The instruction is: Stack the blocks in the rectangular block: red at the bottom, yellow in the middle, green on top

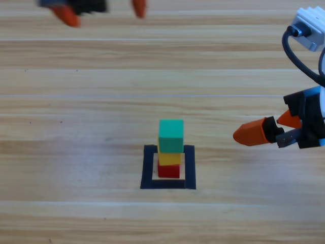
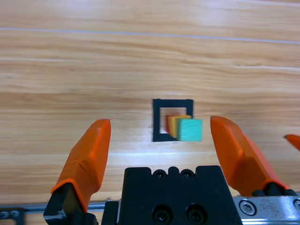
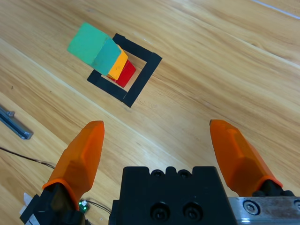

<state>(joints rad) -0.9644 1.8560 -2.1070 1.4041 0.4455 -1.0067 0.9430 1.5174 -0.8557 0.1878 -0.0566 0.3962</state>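
robot lab bench, by the look of it
wooden table [image 1: 76,152] showing a black tape square [image 1: 148,168], loose cables [image 3: 28,159] lying at the edge.

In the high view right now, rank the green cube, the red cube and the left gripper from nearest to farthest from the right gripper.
From the right gripper, open at the right edge:
1. Green cube, top of the stack, to its left.
2. Red cube, bottom of the stack inside the black tape square.
3. Left gripper, open at the top edge, far left.
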